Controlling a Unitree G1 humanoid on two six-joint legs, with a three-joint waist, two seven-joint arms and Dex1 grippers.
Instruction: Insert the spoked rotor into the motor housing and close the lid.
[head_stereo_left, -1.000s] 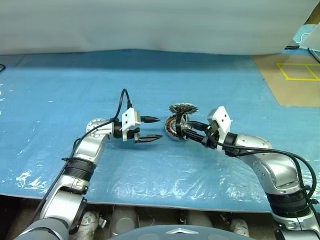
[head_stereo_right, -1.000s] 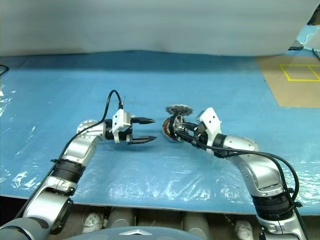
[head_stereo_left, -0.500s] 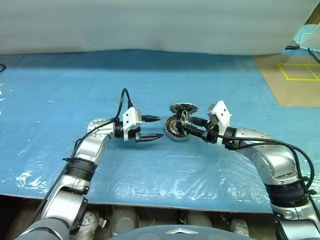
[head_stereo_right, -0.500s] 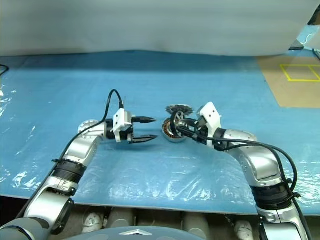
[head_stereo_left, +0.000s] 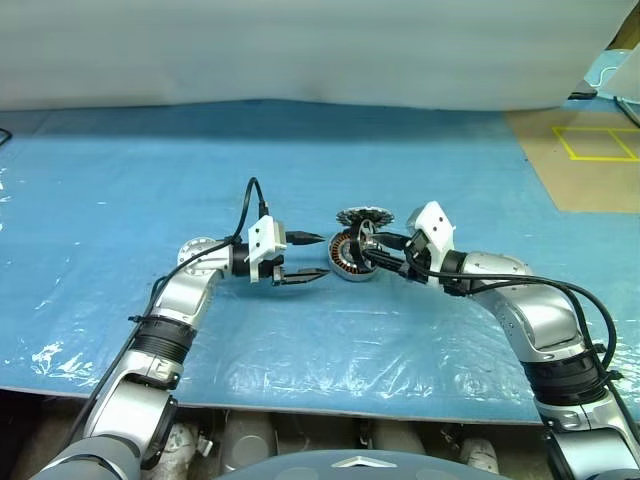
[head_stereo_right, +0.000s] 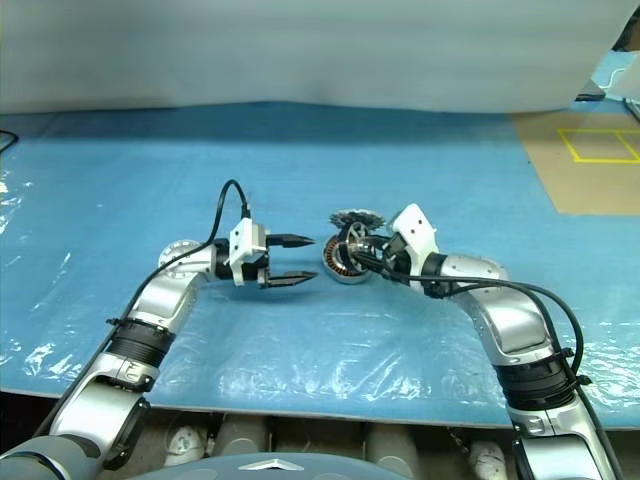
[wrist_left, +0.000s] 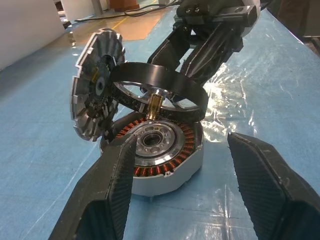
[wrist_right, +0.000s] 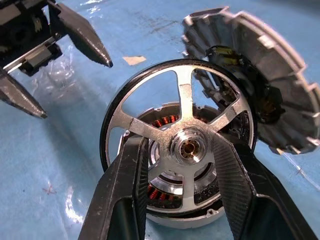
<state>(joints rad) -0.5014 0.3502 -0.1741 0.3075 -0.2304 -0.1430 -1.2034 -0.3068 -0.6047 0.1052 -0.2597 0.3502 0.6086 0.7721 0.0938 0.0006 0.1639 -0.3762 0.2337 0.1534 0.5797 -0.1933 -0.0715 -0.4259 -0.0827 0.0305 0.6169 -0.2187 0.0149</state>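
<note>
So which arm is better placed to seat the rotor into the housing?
The right. Its gripper already holds the rotor just above the housing; the left gripper is open, empty and beside it.

Bright, even overhead light — white glare patches streak the crinkled blue plastic table cover (head_stereo_left: 300, 350) on the near side of the open black two-fingered left claw (head_stereo_left: 308, 256). Shadows beneath it stay soft; wrist views blur slightly at their edges.
</note>
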